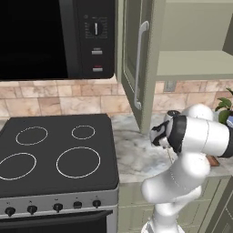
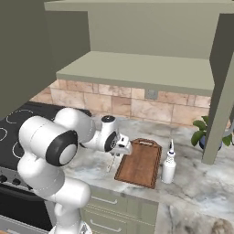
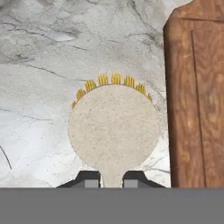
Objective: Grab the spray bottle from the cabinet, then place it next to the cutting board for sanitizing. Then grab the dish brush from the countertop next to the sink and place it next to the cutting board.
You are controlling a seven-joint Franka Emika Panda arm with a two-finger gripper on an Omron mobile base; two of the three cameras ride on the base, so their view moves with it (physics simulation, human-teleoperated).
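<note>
Dish brush (image 3: 113, 131) clamped by its handle between the gripper (image 3: 112, 178) fingers, head down over bare marble countertop (image 3: 39, 87). Just right, the cutting board's (image 2: 139, 163) long edge, not touching. Beyond the board's right side, spray bottle (image 2: 168, 167) upright. Open cabinet (image 2: 137, 68) overhead.

Quick count from my end: one cutting board (image 2: 139, 163), one spray bottle (image 2: 168, 167) just right of it, one dish brush (image 3: 114, 131), and one potted plant (image 2: 204, 132) far right. Left side has one stove (image 1: 54, 152) with four burner rings and five knobs, plus one microwave (image 1: 57, 38) above.
</note>
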